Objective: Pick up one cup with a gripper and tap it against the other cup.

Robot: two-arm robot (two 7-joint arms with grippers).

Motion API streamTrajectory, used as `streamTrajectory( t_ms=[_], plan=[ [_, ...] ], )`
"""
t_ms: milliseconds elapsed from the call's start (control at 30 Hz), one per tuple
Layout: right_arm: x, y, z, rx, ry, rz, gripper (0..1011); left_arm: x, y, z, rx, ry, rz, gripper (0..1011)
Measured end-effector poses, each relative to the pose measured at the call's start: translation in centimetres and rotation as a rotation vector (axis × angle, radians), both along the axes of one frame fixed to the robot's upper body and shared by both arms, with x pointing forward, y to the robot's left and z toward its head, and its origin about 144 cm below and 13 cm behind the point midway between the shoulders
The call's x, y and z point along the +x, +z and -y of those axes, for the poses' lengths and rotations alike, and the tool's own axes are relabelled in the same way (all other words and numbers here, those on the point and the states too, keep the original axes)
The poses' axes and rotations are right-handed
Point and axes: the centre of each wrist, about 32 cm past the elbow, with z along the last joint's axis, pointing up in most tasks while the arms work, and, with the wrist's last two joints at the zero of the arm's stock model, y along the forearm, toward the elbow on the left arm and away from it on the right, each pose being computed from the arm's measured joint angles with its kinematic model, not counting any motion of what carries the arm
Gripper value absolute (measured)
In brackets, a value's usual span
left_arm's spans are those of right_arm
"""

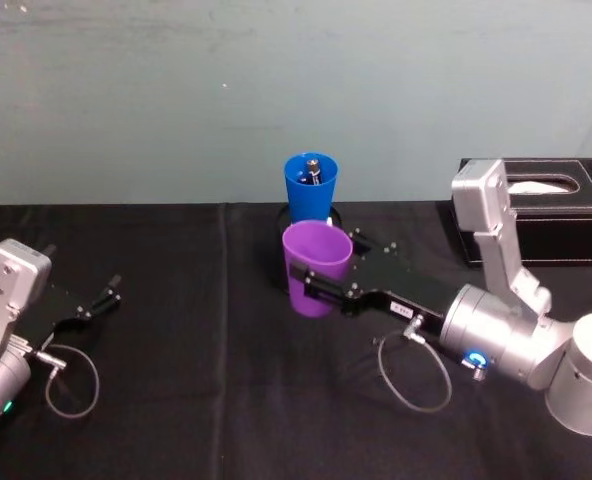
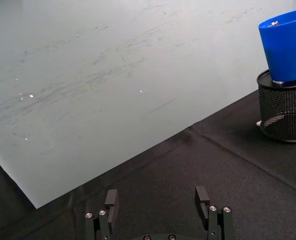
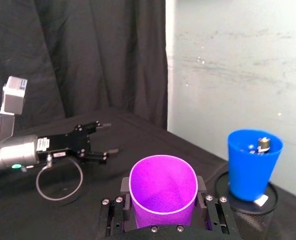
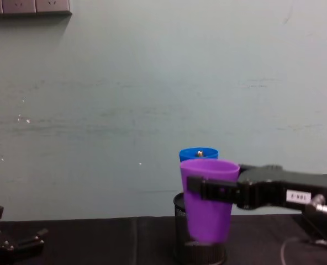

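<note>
My right gripper (image 1: 314,285) is shut on the purple cup (image 1: 317,262), one black jaw on each side of its wall; the right wrist view looks down into the cup (image 3: 163,192). The cup stands upright, just in front of the blue cup (image 1: 310,190) and lower than it. The blue cup (image 3: 253,167) sits in the top of a black mesh pen holder (image 3: 248,215) with a small metal item inside. A gap separates the two cups in the right wrist view. In the chest view the purple cup (image 4: 207,212) overlaps the blue cup (image 4: 198,154). My left gripper (image 1: 108,292) rests open at the far left.
A black tissue box (image 1: 546,210) stands at the back right, behind my right arm. Cable loops hang from both wrists onto the black cloth (image 1: 216,400). A pale wall closes the back of the table. The left gripper (image 2: 157,199) faces that wall with bare cloth before it.
</note>
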Motion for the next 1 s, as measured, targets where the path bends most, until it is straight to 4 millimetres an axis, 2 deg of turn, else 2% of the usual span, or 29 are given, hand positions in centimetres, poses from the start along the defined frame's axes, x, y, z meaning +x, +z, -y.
streamTrajectory(
  t_ms=[300,1000],
  plan=[
    [0.4,-2.0,-0.5,0.016,-0.019,-0.036,731,0.0,0.0,0.0,0.000,0.000,0.000,1000],
    [4.3,-2.1,-0.2,0.025,-0.073,-0.030,731,0.0,0.0,0.0,0.000,0.000,0.000,1000]
  ],
)
